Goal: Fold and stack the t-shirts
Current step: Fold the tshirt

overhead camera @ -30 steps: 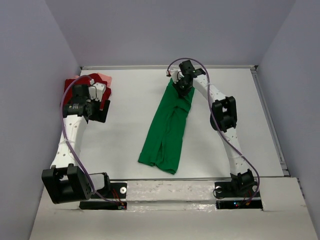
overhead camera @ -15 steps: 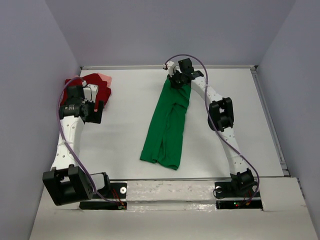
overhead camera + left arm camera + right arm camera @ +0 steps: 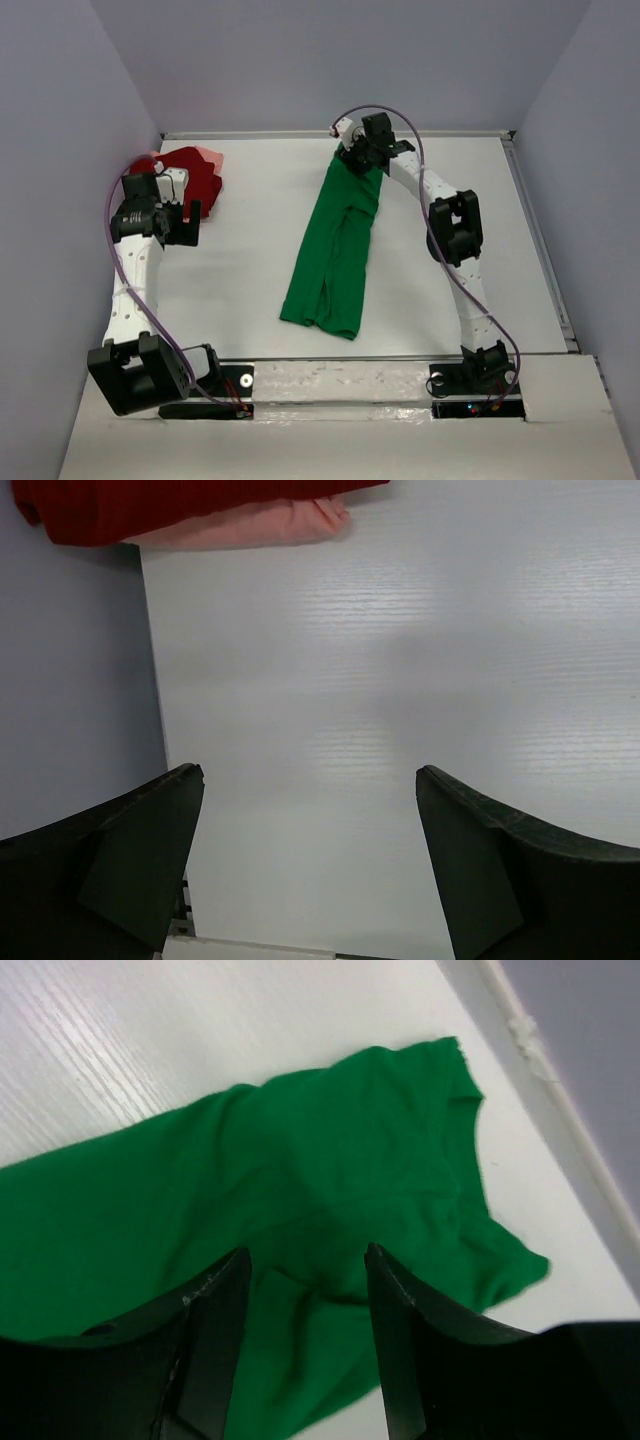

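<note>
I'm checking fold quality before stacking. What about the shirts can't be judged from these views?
- Pink t-shirt: mostly under the dark red t-shirt in top and left wrist views, so its fold is hidden.
- Dark red t-shirt: cut off by the left wrist view's top edge.
- Green t-shirt: far end covered by the right tool in top view; right wrist view cuts off the near end.
</note>
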Tool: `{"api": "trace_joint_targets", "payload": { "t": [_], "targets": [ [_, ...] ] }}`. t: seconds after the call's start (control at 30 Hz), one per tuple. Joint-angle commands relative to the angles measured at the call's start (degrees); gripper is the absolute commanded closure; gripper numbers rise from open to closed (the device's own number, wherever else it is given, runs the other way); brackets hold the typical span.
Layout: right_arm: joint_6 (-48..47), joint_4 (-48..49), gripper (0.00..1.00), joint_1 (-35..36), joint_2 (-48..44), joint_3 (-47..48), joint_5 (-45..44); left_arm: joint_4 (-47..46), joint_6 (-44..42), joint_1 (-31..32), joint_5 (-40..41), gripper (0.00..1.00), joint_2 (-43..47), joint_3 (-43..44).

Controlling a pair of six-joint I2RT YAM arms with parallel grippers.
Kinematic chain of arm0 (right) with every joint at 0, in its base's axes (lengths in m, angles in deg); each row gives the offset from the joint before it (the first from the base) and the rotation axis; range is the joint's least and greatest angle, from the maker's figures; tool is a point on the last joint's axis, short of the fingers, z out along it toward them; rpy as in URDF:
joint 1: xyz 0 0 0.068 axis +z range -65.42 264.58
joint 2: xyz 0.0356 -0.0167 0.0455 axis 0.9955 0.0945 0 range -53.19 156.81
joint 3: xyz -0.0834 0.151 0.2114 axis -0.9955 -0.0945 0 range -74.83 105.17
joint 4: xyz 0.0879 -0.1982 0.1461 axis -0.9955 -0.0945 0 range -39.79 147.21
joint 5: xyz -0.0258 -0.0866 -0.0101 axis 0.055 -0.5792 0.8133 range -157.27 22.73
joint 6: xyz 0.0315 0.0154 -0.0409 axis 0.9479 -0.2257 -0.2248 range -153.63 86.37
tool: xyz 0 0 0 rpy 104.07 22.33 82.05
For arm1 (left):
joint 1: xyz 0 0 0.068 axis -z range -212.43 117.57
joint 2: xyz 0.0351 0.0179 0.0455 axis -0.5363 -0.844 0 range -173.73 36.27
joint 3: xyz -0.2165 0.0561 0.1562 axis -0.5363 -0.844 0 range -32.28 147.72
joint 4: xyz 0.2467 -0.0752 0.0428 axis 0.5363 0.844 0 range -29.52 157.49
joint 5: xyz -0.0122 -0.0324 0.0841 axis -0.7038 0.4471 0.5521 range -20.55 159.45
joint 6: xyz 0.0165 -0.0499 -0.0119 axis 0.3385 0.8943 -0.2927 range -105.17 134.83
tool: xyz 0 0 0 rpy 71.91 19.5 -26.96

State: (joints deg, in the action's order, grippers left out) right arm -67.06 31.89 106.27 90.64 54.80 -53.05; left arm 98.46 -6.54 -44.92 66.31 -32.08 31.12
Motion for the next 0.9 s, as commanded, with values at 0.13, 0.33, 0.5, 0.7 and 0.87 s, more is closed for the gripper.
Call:
{"api": "trace_joint_targets", "payload": {
  "t": [0.13,0.33,0.5,0.7,0.87],
  "targets": [
    [-3.7,3.6,0.44,-0.2,-7.9,-2.0,-11.3,-1.1,0.4,-0.4,-4.4,0.01,4.6,-0.7],
    [-3.5,3.3,0.47,-0.2,-2.9,1.9,-14.5,-1.2,0.3,-0.4,-4.2,0.01,6.7,-1.8],
    [-0.9,0.8,0.84,-0.2,-4.1,-1.1,-14.7,-1.4,0.2,-0.4,-4.9,0.01,5.6,-1.8],
    [2.8,-4.3,1.00,-0.2,-10.1,-9.5,-10.3,-1.0,0.4,-0.4,-7.4,0.01,3.8,0.0],
    [4.8,-7.3,1.00,-0.2,-13.2,-14.0,-9.5,-1.5,0.4,-0.4,-8.8,0.01,3.9,-0.5]
  ]
}}
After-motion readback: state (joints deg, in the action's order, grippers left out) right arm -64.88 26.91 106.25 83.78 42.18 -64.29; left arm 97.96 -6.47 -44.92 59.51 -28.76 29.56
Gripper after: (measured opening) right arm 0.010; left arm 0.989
